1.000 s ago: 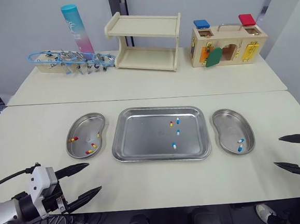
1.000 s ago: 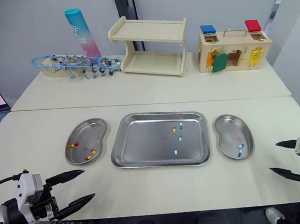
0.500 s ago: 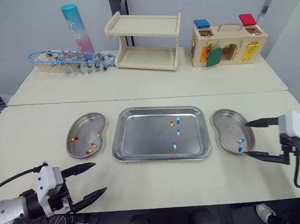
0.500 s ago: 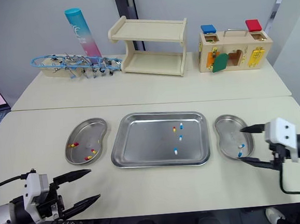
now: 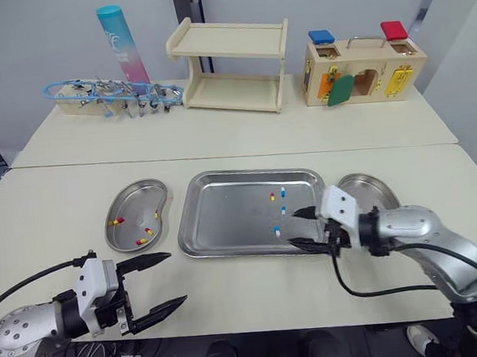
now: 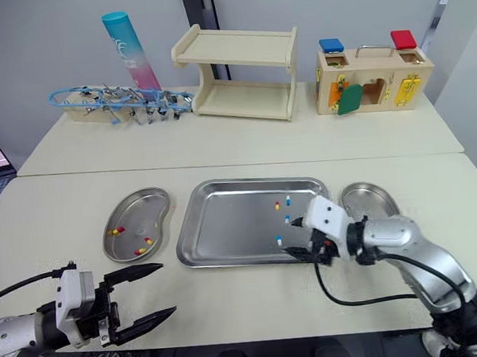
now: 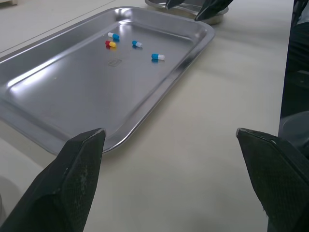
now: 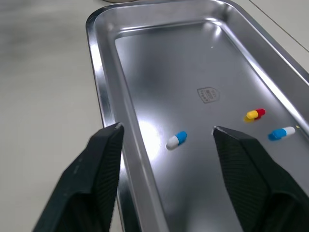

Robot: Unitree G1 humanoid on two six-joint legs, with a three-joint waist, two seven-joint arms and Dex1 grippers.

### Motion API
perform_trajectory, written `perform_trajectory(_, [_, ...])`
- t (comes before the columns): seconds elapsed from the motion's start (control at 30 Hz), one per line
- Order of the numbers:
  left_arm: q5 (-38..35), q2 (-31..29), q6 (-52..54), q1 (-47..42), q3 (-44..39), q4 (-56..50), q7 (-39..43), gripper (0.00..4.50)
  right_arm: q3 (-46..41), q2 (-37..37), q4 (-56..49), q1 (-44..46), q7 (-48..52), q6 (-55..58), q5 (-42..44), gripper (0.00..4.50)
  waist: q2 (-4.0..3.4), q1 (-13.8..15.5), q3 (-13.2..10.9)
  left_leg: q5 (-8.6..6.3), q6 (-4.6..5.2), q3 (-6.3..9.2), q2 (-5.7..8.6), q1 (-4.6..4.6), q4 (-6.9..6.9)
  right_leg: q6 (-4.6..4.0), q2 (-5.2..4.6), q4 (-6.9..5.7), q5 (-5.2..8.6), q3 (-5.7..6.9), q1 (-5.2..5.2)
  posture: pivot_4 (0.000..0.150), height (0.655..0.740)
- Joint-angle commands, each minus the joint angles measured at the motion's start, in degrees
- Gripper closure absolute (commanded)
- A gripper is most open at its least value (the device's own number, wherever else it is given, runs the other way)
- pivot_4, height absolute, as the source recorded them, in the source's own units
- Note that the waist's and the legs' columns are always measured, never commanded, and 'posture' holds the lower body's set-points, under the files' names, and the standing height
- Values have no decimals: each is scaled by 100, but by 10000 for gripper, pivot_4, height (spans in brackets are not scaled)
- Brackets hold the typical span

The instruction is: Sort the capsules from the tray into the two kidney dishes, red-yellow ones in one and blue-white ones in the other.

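Observation:
The steel tray lies mid-table holding one red-yellow capsule and three blue-white capsules. My right gripper hovers open at the tray's front right corner, its fingers flanking the nearest blue-white capsule without touching it. The left kidney dish holds several red-yellow capsules. The right kidney dish is partly hidden behind my right arm. My left gripper is open and empty over the table's front edge, short of the left dish.
Along the back stand a wooden shelf, a blue-pink tube, a rack of metal tools and a wooden latch box. A seam crosses the table behind the tray.
My right gripper swept left from beside the right dish to the tray's front right corner. The left gripper edged slightly forward and right.

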State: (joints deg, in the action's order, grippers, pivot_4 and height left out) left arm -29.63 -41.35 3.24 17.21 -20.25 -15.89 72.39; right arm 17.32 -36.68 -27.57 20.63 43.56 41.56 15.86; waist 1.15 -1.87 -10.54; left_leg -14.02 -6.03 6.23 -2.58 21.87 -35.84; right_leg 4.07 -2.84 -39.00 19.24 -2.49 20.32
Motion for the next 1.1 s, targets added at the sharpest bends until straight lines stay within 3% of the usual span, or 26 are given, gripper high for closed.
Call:
perform_trajectory(0.03, [-124,-22,-28,-94,60,-233,-64,0,299,238,-20,356,-416,688,-257,18109,0,0,0,0,0,0,0,0,0,0,0,0,0,0,0,1500,7400])
perform_trajectory(0.3, [-126,-52,-6,-173,166,-263,-101,0,680,659,394,752,-824,1446,-523,18109,-1,-1,0,0,0,1,0,4,2,-1,0,-2,0,1,7,1500,7400])
perform_trajectory(0.73, [-96,-60,-22,-217,250,-295,-160,0,1046,759,810,899,-687,1337,-773,18109,-2,-9,-1,0,1,1,-1,6,3,-1,1,-4,0,0,12,1500,7400])
perform_trajectory(1.03, [-69,-70,-28,-309,339,-284,-193,0,1218,704,994,965,-523,968,-1000,44409,-2,-9,-1,0,1,1,-1,5,4,-1,1,-4,0,0,12,1500,7400])
perform_trajectory(1.1, [-63,-68,-28,-356,359,-260,-197,0,1275,678,1074,1019,-416,757,-1082,44780,-2,-10,-1,0,1,1,-1,5,4,-1,1,-4,0,0,12,1500,7400])
